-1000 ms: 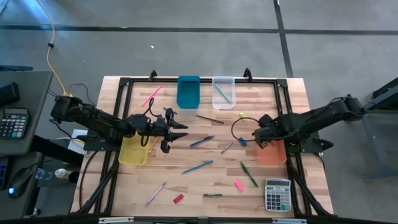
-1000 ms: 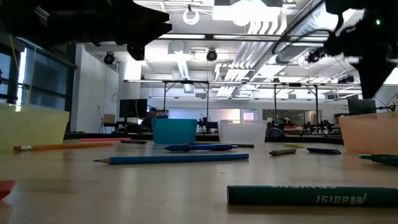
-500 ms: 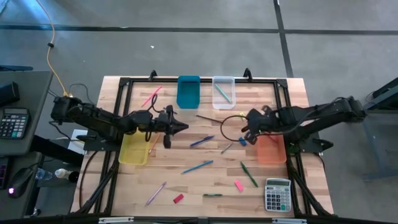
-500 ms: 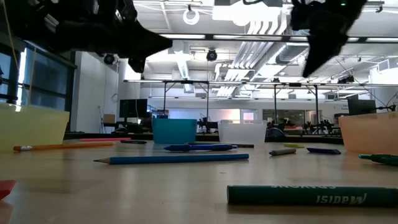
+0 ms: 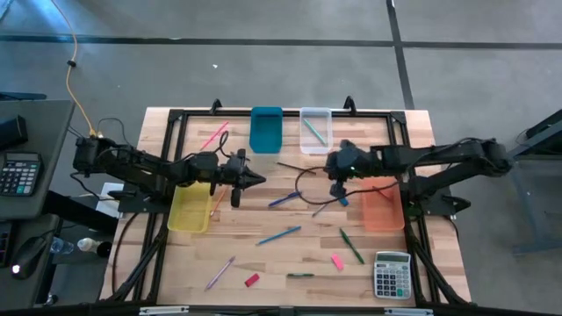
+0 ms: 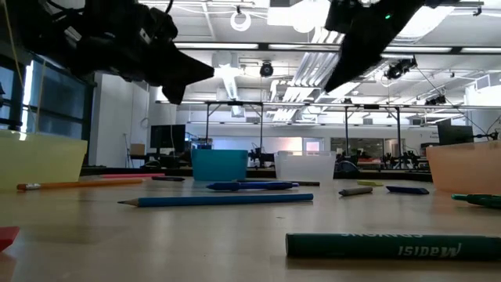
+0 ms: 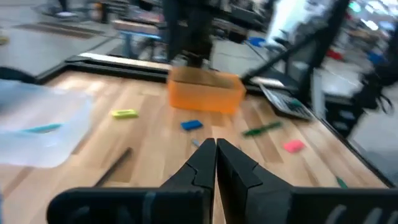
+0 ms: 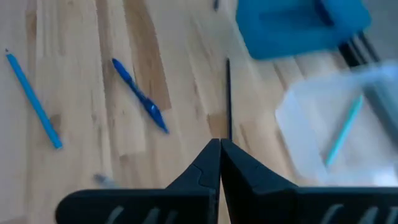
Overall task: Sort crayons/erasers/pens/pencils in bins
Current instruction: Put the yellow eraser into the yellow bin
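**Fingers pressed together, both arms empty above mid-table**

Fingers: left gripper (image 5: 255, 179) pinched closed, nothing between them; it hangs beside the yellow bin (image 5: 190, 209). Right gripper (image 5: 332, 168) likewise closed and empty, above the black pen (image 5: 296, 168), just below the clear bin (image 5: 315, 130).

Task items: erasers lie loose on the table (image 5: 290, 263) — pink (image 5: 336, 262) and red (image 5: 252, 280) near the front, blue (image 5: 342, 201) beside the orange bin (image 5: 382, 209), yellow (image 5: 342, 161) behind it. Teal bin (image 5: 266, 128) sits at the back.

Risk: descending with closed fingers would likely shove a pen or crayon aside rather than grasp it.

Surroundings: calculator (image 5: 392, 274) at the front corner, well clear. Scattered sticks crowd the centre; a trailing cable seems to loop near the right gripper.
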